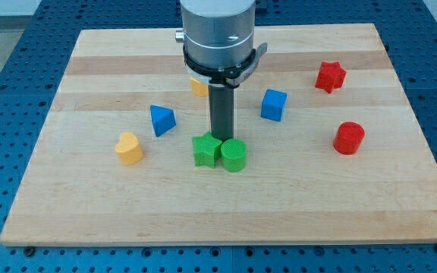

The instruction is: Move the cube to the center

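Observation:
The blue cube (274, 105) sits on the wooden board (89, 205), right of the board's middle. My dark rod comes down from the grey arm body at the view's top, and my tip (220, 139) rests just behind a green star-shaped block (206, 150) and a green cylinder (234, 155), which stand side by side near the middle. The tip is left of and below the blue cube, a short way apart from it.
A blue triangular block (161, 120) and a yellow heart (128, 148) lie at the left. A yellow block (198, 86) is partly hidden behind the arm. A red star (329, 76) and a red cylinder (348, 138) lie at the right.

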Robot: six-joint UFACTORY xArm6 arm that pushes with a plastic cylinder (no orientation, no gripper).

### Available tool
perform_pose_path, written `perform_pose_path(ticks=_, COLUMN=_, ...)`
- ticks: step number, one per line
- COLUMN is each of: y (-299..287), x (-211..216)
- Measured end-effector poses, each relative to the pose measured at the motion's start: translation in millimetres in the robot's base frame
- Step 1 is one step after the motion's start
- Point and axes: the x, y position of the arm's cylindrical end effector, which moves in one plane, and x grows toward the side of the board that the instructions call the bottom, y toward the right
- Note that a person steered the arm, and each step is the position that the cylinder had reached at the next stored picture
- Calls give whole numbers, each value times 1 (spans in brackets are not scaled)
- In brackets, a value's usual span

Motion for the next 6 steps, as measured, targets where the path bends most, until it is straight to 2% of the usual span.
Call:
perform_pose_path(ticks=2, y=-2, x=0)
perform_pose_path(ticks=4, y=32, x=-12)
perform_pose_path(ticks=6, y=32, x=-12)
